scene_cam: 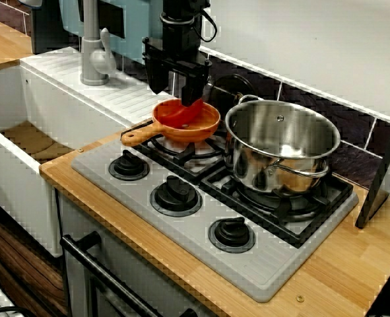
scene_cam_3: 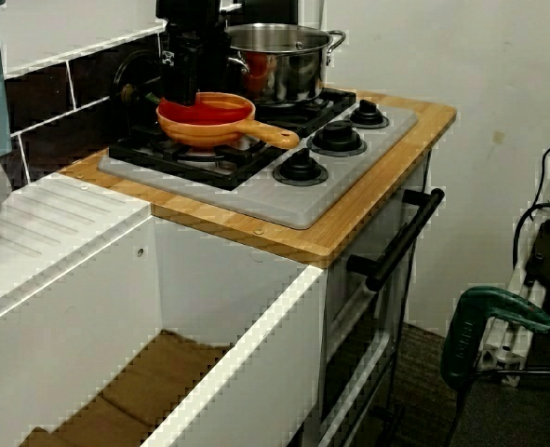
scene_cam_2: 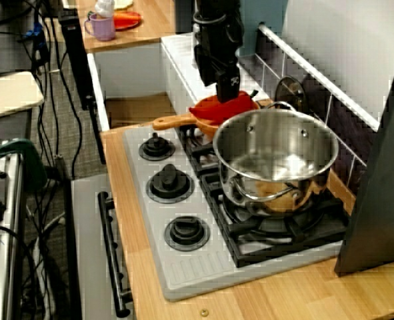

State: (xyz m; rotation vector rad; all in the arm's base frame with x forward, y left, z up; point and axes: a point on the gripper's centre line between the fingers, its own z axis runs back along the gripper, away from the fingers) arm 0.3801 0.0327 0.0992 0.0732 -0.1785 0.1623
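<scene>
In the front view my black gripper (scene_cam: pixel 176 91) hangs open just above a small orange pan (scene_cam: pixel 210 123) on the stove's back-left burner. A red item (scene_cam: pixel 180 114) lies in the pan, and its raised edge reaches my right fingertip (scene_cam: pixel 195 94). The pan's wooden-coloured handle (scene_cam: pixel 138 136) points toward the sink. From the stove's end, the gripper (scene_cam_2: pixel 226 85) stands over the same red item (scene_cam_2: pixel 225 108). From the sink side, the gripper (scene_cam_3: pixel 182 91) sits at the back rim of the pan (scene_cam_3: pixel 221 133). Whether the fingers touch the red item is unclear.
A large steel pot (scene_cam: pixel 282 153) stands on the back-right burner, close beside the pan. Three black knobs (scene_cam: pixel 176 195) line the grey stove front. A grey faucet (scene_cam: pixel 93 54) and white sink (scene_cam: pixel 23 105) lie left. A dark panel (scene_cam: pixel 383 178) leans at the right.
</scene>
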